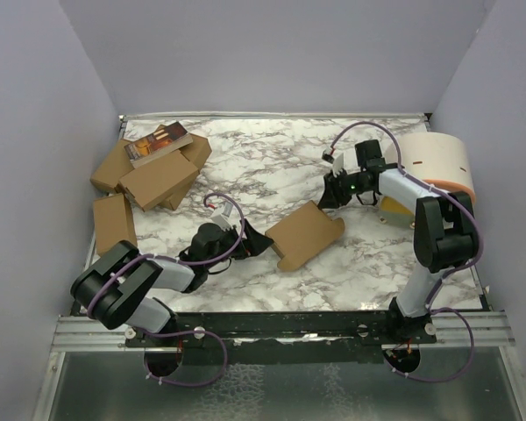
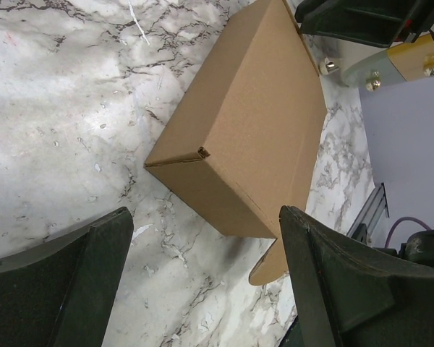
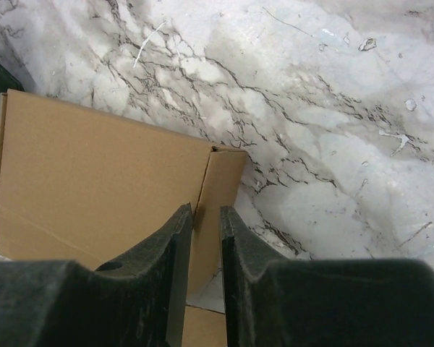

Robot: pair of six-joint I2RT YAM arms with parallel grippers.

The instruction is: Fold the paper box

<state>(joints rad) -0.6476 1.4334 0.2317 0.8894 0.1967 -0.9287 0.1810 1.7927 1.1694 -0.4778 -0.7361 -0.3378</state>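
Diagonally, paper box [image 1: 305, 235] long axis near-left to far-right, left pincer [image 2: 202, 217] apart, right pincer [image 3: 206, 217] unclear.

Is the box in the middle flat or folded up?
Folded up: the box shows a top, side and end, though one rounded flap sticks out.
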